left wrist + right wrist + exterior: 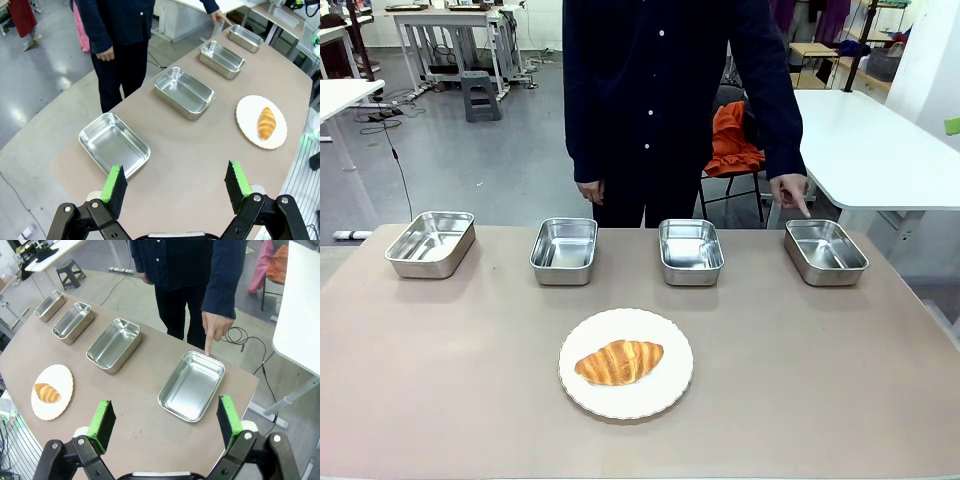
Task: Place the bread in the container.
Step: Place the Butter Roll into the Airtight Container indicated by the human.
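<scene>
The bread, a golden-brown croissant, lies on a round white scalloped plate near the table's front middle; it also shows as the bread and the bread in the wrist views. Several steel trays stand in a row along the far edge. The person's finger points at the rightmost container, seen too as the container. My left gripper hangs open high over the table's near side, short of the leftmost tray. My right gripper is open high over the table's near side, short of the pointed-at container. Both hold nothing.
Two more trays sit between the end ones. The person stands at the far side in a dark shirt, other hand hanging. A white table and a chair with orange cloth stand behind.
</scene>
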